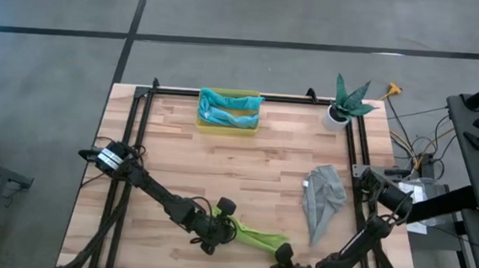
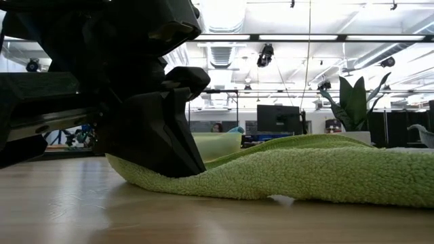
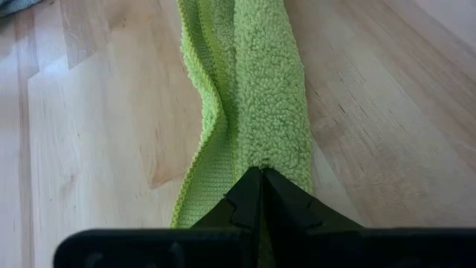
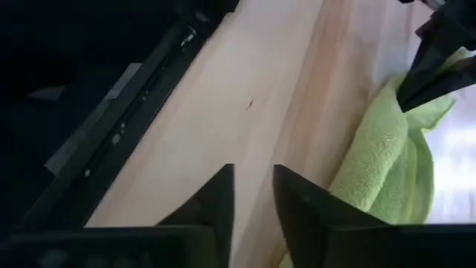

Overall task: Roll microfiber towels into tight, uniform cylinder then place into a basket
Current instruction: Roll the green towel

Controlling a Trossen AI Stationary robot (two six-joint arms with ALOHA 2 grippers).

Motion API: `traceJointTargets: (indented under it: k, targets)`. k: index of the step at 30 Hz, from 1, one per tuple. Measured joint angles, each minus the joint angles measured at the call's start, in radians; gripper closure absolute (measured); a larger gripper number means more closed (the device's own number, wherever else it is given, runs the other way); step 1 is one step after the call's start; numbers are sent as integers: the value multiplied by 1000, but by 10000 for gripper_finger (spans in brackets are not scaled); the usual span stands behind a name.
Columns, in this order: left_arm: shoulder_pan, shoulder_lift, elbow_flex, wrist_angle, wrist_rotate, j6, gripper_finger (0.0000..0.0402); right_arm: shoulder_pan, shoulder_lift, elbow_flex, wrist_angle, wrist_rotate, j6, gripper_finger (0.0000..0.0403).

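Observation:
The lime green towel [image 1: 253, 236] lies near the table's front edge as a long narrow bundle, its length on the wood. My left gripper [image 1: 219, 227] is shut on its left end. My right gripper [image 1: 284, 257] stands at the towel's right end, open a little, with bare wood between its fingers [image 4: 253, 175]; the towel [image 4: 372, 179] lies just beside one finger. The yellow basket [image 1: 227, 125] at the far edge holds a teal and a light blue towel. A grey towel [image 1: 323, 199] lies crumpled on the right. My left gripper pinches the towel's left end [image 3: 260, 160] between its two shut fingers, over several layers, a hemmed edge beside a thick fold. The fingers slant down from the table's left and lie along the bundle. That end [image 2: 146, 177] rests on the table under the fingertips.
A white pot with a green plant [image 1: 343, 107] stands at the far right corner. A black frame rail [image 1: 138, 135] runs along the table's sides and back. Bare wood lies between the lime towel and the basket.

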Motion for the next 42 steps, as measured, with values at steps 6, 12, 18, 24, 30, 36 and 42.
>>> traceJointTargets:
  k: [6, 12, 18, 24, 30, 36, 42]
  targets:
    - [0, 0, -1, 0, 0, 0, 396, -29, 0, 63, 0, 10, -64, 254]
    - [0, 0, -1, 1, 1, 0, 396, -53, -2, 132, 15, 3, -74, 258]
    - [-1, 0, -2, 2, 1, -1, 396, -92, 1, 154, 35, -16, -200, 240]
    - [-1, 0, -3, 5, 2, -2, 396, -77, 31, 153, -139, 172, -473, 199]
    - [-2, 0, -4, 13, 1, -4, 396, 8, 144, 150, -522, 281, -453, 168]
    - [-2, 1, -4, 20, 4, -51, 396, 129, 223, 171, -710, 475, -303, 160]
    - [-2, 1, -4, 21, 3, -63, 396, 207, 188, 188, -784, 452, -236, 162]
